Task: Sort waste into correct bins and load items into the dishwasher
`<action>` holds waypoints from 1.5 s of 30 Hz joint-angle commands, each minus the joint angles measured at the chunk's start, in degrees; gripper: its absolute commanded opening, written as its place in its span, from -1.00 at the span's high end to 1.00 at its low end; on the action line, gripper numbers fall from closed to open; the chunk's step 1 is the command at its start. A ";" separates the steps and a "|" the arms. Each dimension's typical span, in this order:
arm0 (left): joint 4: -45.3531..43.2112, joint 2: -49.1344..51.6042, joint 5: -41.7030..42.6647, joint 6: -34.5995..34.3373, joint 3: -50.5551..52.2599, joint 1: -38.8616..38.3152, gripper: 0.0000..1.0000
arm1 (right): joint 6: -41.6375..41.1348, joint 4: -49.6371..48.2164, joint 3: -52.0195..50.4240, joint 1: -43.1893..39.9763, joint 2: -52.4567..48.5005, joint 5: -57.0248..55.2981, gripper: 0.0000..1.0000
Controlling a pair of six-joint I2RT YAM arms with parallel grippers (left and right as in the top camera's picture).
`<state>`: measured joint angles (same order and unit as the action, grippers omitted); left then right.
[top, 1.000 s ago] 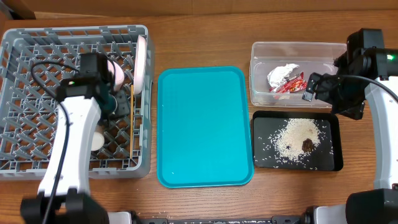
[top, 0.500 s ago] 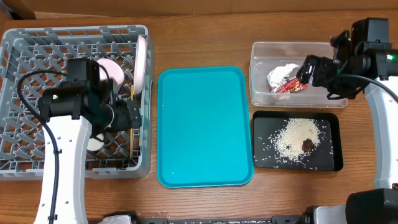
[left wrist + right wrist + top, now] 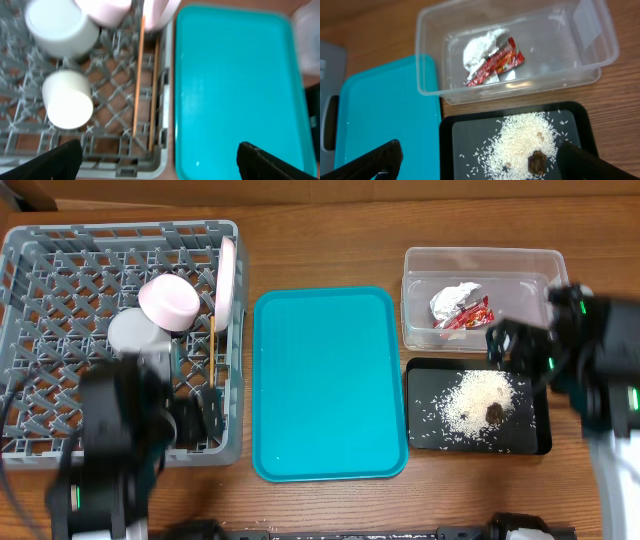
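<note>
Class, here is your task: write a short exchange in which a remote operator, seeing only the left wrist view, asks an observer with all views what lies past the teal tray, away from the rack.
Operator: What sits on the other side of the teal tray?
Observer: A clear tub with a crumpled wrapper inside.
Operator: Anything beside that tub?
Observer: A black tray with rice spread on it.

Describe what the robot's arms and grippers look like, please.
Both arms, the left arm and right arm, have bulky black wrist sections on smooth white links, with small green lights. The left gripper and right gripper each show two flat black fingers. Motion blur hides finer markings.
</note>
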<state>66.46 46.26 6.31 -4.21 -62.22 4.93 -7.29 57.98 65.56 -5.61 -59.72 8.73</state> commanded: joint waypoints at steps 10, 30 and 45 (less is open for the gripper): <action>-2.95 -14.47 2.51 -5.01 7.98 0.26 -1.00 | -0.15 8.11 -6.47 -0.11 17.14 -0.76 -1.00; -1.75 -14.45 2.51 -5.01 8.13 0.26 -1.00 | -0.13 7.19 -7.63 0.02 23.21 -6.32 -1.00; -1.75 -14.45 2.51 -5.01 8.13 0.26 -1.00 | -0.15 -44.19 -49.96 0.17 58.38 0.39 -1.00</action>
<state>64.77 32.23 8.03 -8.67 -54.39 4.93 -7.44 21.43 22.37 -5.58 -3.95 6.79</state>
